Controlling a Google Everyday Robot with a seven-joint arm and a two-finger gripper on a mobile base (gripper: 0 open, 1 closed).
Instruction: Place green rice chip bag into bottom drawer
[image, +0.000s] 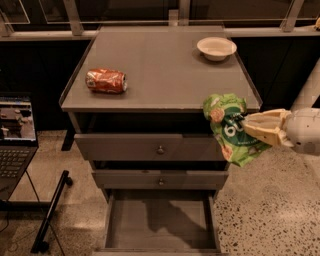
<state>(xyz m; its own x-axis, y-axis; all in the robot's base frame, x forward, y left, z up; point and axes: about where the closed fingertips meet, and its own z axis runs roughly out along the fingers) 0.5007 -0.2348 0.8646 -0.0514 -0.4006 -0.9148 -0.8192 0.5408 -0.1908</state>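
So the biggest thing here is the grey cabinet (160, 75), seen from above and a bit in front, with a flat top edged by a low lip. Three drawers are stacked under that top. The top drawer (145, 147) and middle drawer (150, 180) are each fitted with a small knob and are pushed in or nearly so. The bottom drawer (160, 222) is pulled well out, so its flat grey inside is laid bare, with only a shadow cast across it. A speckled floor (270, 210) is seen around the cabinet, and a laptop (15, 135) with a lit screen is parked off to the left, well apart from the rest. The gripper (246, 128) is found at the right edge, about level with the top drawer and just off the cabinet's front right corner, with its cream fingers (265, 129) pointed left. The bag (231, 131) is pinched between those fingers and held in the air, all crumpled, in front of the right end of the top drawer. It's up above and to the right of the open bottom drawer, with no contact made. A crushed can (106, 81) is laid on its side on the left of the top, and a small white bowl (216, 48) is set near the back right corner.
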